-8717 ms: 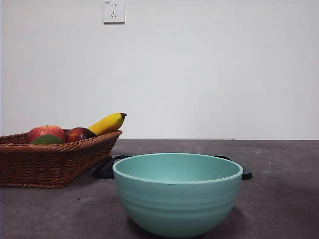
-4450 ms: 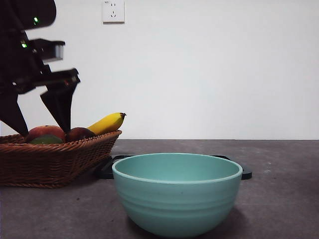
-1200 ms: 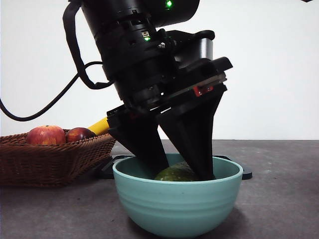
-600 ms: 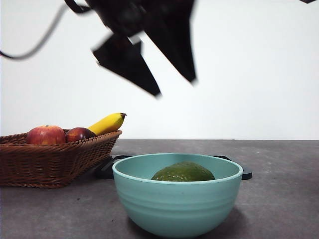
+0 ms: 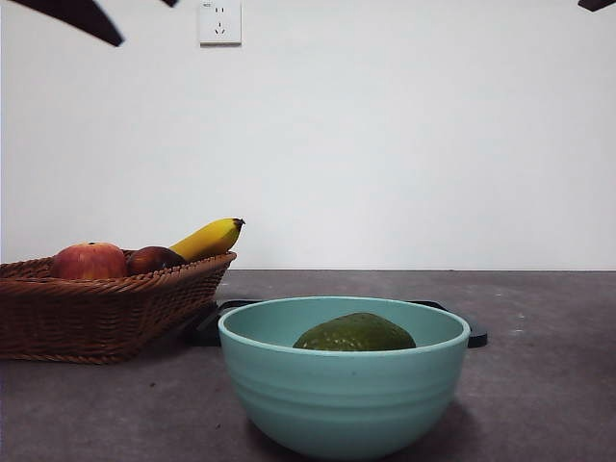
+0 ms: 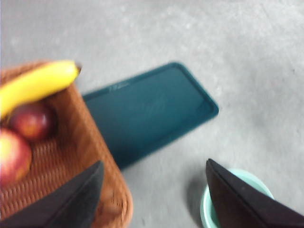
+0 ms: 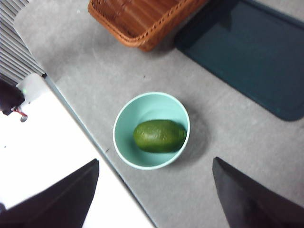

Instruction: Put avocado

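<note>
Avocado (image 7: 159,136) placement looks complete: the dark green fruit lies on its side inside the teal bowl (image 7: 124,154), resting on the bowl's floor with no jaw touching it. From the front, only its domed top shows above the rim. Judging by this, the carrying and the release are both done, and the right gripper has yet to close.

The left gripper (image 6: 153,190) is high above the table, its jaws spread wide with nothing between them; beneath it the basket edge and a sliver of the bowl's rim can be seen. The right gripper (image 7: 156,194) also hangs well above the scene, jaws parted and empty, looking straight down on the bowl. In the front view the arms show only as dark tips at the top corners, at about 10 and 2 o'clock from the bowl.

By count: one avocado, one bowl, one wicker basket (image 5: 96,308), one dark tray (image 7: 247,57), one red apple, one smaller dark red fruit, and one banana (image 5: 207,238). In the front view the basket stands at roughly 9 o'clock from the bowl, near it but apart, holding the apple, the dark red fruit and the banana, whose tip juts over the rim. The tray lies flat on the table behind the bowl, at 12 o'clock, touching or just beside the basket; I cannot tell which.
</note>
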